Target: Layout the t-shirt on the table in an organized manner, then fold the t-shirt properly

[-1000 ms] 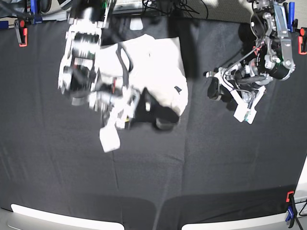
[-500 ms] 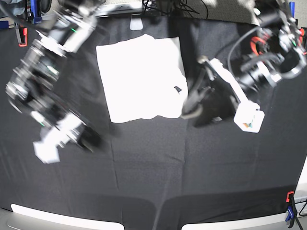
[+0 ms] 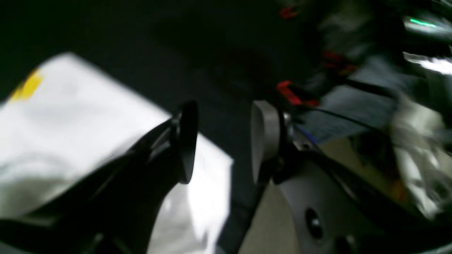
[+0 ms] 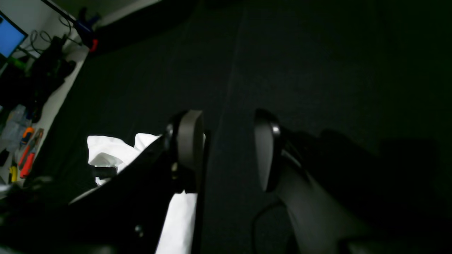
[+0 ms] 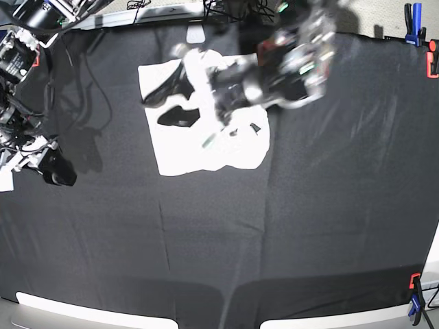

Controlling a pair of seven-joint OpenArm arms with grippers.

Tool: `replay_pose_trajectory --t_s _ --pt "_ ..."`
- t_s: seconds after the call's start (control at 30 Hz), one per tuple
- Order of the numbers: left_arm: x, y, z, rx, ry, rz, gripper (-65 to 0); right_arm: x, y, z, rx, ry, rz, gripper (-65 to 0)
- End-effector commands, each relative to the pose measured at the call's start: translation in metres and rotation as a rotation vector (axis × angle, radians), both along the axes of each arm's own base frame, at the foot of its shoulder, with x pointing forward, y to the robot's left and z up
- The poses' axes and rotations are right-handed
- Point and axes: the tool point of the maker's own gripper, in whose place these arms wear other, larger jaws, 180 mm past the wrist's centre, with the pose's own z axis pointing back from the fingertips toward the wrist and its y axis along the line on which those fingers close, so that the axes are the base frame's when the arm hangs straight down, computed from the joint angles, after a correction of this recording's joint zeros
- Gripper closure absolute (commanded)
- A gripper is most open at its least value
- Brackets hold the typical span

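The t-shirt lies on the table as a folded white rectangle near the back edge, plain side up. My left arm reaches across it from the right, blurred, and my left gripper hangs over the shirt's left part. In the left wrist view this left gripper is open and holds nothing, with the shirt and a yellow print spot below. At the table's far left my right gripper stands apart from the shirt. The right wrist view shows the right gripper open over black cloth, the shirt behind one finger.
Red and blue clamps grip the table's right edge, and another clamp sits at the front right corner. Cables and gear lie beyond the back edge. A bench with tools runs beside the table.
My right arm has swung off the shirt to the table's far left. My left arm has swept from the right side to over the shirt. The shirt lies flat as a rectangle.
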Motion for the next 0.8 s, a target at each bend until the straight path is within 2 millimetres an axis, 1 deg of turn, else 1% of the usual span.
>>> replay_pose_trajectory --t_s 0.0,0.07,0.17,0.27,0.37,0.6,0.67,0.77 --pt "0.005 -0.003 0.004 -0.016 0.001 0.01 -23.0 0.006 -0.002 0.02 -0.008 -0.071 0.008 -22.0" --pt "0.003 -0.002 -0.018 0.051 0.051 -0.003 -23.0 0.006 -0.002 0.02 -0.008 -0.07 0.008 -22.0" --pt "-0.011 0.006 -0.046 0.199 0.101 -0.065 -23.0 0.006 -0.001 0.02 -0.008 -0.071 0.008 -22.0" --pt "-0.018 0.016 -0.064 0.311 0.126 -0.099 -23.0 0.006 -0.002 0.02 -0.008 -0.07 0.008 -22.0" --pt "-0.017 0.021 -0.069 0.358 0.117 -0.096 -23.0 0.006 -0.001 0.021 -0.006 -0.073 0.009 -22.0" --pt "-0.009 0.029 -0.058 0.386 0.098 -0.045 -23.0 0.006 -0.001 0.021 -0.006 -0.073 0.009 -22.0" --pt "-0.003 0.037 -0.06 0.444 0.063 -0.018 -23.0 0.006 -0.001 0.021 -0.006 -0.073 0.009 -22.0" --pt "0.011 0.061 -0.074 0.583 0.06 0.089 -23.0 0.006 -0.001 0.021 -0.006 -0.073 0.009 -22.0"
